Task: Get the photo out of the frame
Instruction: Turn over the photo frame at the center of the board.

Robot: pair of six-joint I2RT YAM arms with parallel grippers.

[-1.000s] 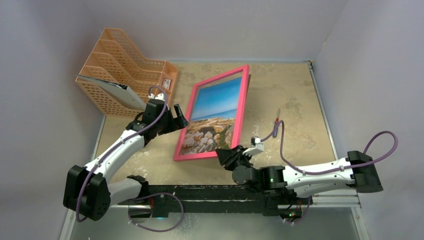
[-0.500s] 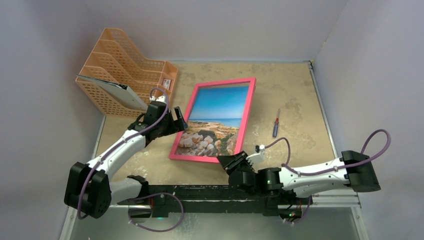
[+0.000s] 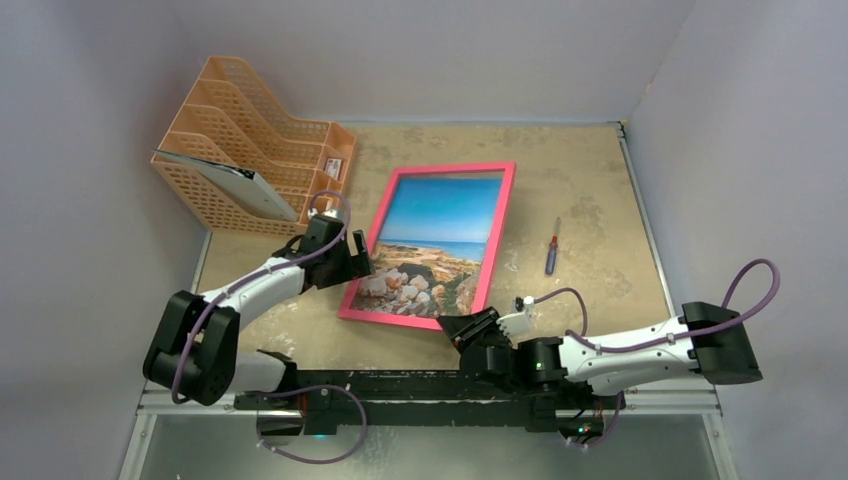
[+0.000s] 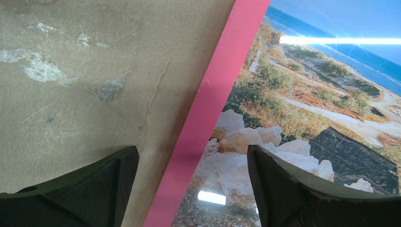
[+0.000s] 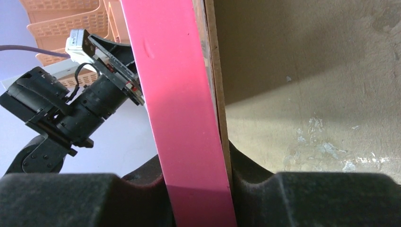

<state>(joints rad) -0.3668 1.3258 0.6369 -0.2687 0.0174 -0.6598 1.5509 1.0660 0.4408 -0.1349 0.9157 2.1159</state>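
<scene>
Pink-red, the frame lies face up in the middle of the tabletop, with the photo of blue sea and pale rocks seated inside it. The right end effector is clamped onto its near edge by the corner, pink moulding and brown backing pinched between the fingers. Over at the frame's left rail the left end effector gapes wide and grips nothing, one finger over bare tabletop, the other over the photo's rocks.

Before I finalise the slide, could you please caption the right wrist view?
Right gripper shut on the pink frame, brown backing board edge showing; left arm and orange file rack beyond.
</scene>
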